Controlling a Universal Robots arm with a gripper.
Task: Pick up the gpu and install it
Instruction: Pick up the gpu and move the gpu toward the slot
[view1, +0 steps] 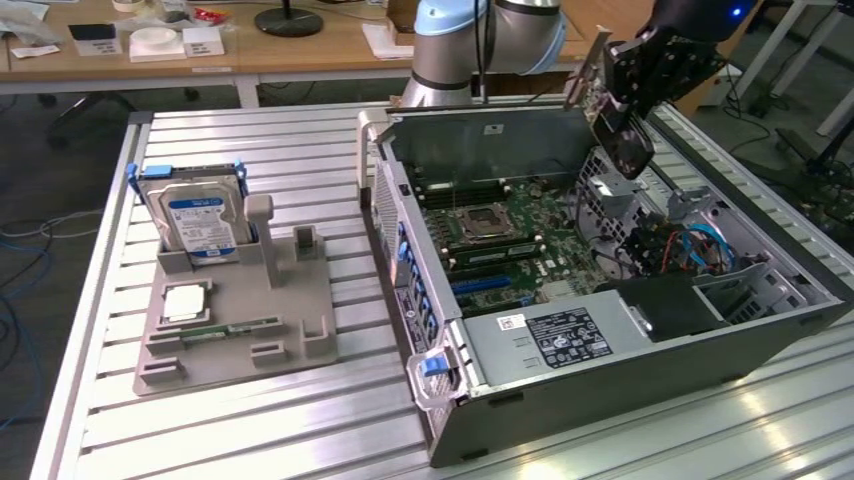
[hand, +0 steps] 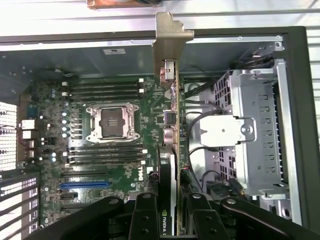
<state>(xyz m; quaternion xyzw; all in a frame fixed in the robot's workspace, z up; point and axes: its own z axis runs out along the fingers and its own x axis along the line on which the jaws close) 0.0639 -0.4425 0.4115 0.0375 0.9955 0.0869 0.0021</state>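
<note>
gpu in grasp of end effector

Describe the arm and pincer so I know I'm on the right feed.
The arm is silver-grey with pale blue joint caps. The pincer is black, with jointed link fingers dotted by round screw holes. A blue light glows at the wrist.

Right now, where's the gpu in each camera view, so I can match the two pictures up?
Exterior view: the gpu hangs tilted above the open computer case, near the top on the exterior view's right.
Wrist view: the gpu runs edge-on through the middle, clamped in the end effector, over the motherboard.
Shared landmark: the CPU socket, beside the card in both.
</note>
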